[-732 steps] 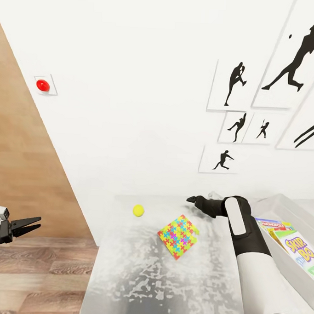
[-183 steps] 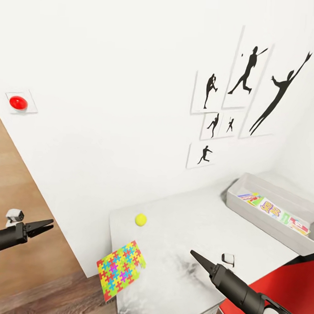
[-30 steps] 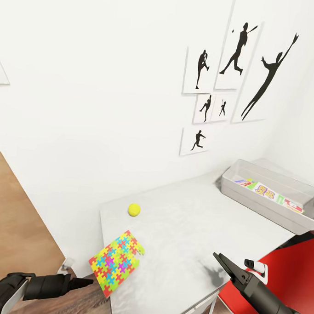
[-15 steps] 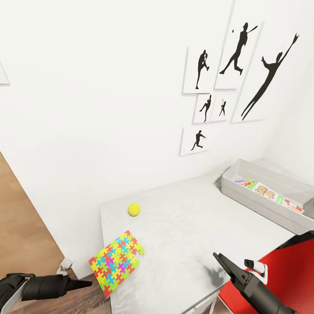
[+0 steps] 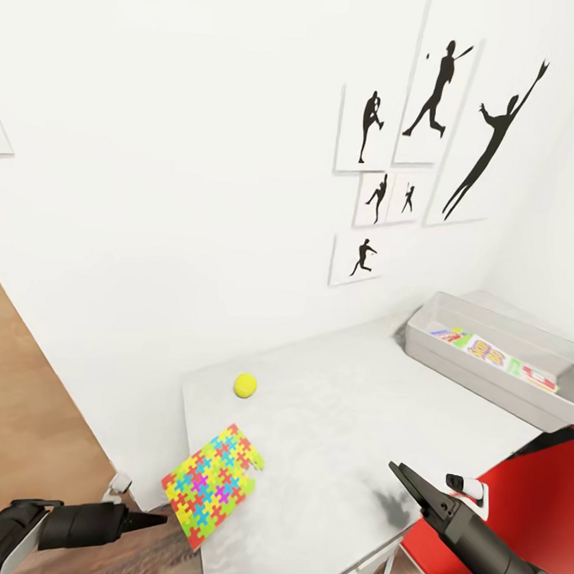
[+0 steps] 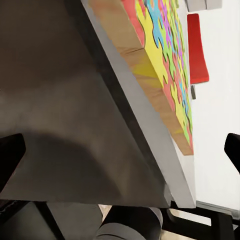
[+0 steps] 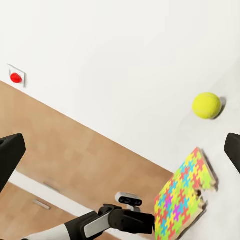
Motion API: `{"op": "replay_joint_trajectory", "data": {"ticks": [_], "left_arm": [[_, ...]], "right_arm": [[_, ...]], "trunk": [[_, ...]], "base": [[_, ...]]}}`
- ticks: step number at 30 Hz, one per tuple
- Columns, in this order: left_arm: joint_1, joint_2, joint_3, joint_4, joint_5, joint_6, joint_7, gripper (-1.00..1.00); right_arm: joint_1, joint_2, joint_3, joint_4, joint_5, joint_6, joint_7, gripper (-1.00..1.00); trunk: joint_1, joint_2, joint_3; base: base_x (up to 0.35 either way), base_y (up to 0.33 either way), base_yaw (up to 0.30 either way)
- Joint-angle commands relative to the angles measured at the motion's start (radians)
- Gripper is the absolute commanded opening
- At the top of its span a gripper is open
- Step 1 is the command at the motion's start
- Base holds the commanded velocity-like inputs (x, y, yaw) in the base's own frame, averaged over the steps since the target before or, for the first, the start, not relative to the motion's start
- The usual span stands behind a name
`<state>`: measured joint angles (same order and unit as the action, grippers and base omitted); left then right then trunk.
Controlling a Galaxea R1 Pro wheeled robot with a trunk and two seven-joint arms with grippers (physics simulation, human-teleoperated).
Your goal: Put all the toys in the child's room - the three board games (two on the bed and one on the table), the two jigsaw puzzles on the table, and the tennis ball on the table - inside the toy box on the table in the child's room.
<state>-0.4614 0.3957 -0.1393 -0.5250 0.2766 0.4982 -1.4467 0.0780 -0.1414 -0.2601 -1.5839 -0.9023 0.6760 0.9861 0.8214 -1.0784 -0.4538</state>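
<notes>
One jigsaw puzzle (image 5: 211,483) lies at the table's (image 5: 339,424) front left corner, its corner overhanging the edge. My left gripper (image 5: 159,519) is open, low beside that overhang and apart from it. In the left wrist view the puzzle (image 6: 160,55) and the table edge (image 6: 150,150) lie ahead between the spread fingers of the left gripper (image 6: 120,155). The tennis ball (image 5: 246,385) rests behind the puzzle, near the wall. The toy box (image 5: 476,377) at the far right holds board games (image 5: 486,350). My right gripper (image 5: 400,475) hovers open over the front edge; its camera shows ball (image 7: 206,105) and puzzle (image 7: 182,200).
A red chair (image 5: 525,472) stands under my right arm at the table's front right. Black silhouette pictures (image 5: 430,126) hang on the white wall. A wooden door (image 5: 29,391) and floor lie left of the table. A red button (image 7: 16,77) sits on the wall.
Over the last second my left gripper has stayed almost still beside the puzzle's overhanging corner. Since much earlier, the puzzle went from mid-table to the corner and my left arm dropped low.
</notes>
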Motion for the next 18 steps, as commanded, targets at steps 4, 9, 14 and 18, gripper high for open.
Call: {"op": "replay_joint_trajectory", "data": {"ticks": [4,9,14,18], "left_arm": [[-0.001,0.001,-0.004,0.0,0.011,0.008,-0.001,1.0],[-0.001,0.001,-0.002,0.0,0.014,0.005,-0.001,1.0],[-0.001,0.0,-0.003,0.0,0.015,0.004,-0.001,1.0],[-0.001,0.0,-0.002,0.0,0.016,0.003,-0.001,1.0]], "right_arm": [[0.0,-0.001,-0.001,-0.001,-0.006,0.007,-0.001,1.0],[0.0,-0.001,-0.001,-0.001,-0.006,0.007,-0.001,1.0],[0.0,-0.001,-0.001,-0.001,-0.006,0.008,-0.001,1.0],[0.0,-0.001,-0.001,-0.001,-0.006,0.007,-0.001,1.0]], "trunk": [[0.0,-0.001,-0.001],[0.0,-0.001,-0.001],[0.0,-0.001,-0.001],[0.0,-0.001,-0.001]], "base": [[0.113,0.027,0.0],[0.023,0.005,0.0],[0.004,0.001,0.0],[0.008,0.0,0.0]]}}
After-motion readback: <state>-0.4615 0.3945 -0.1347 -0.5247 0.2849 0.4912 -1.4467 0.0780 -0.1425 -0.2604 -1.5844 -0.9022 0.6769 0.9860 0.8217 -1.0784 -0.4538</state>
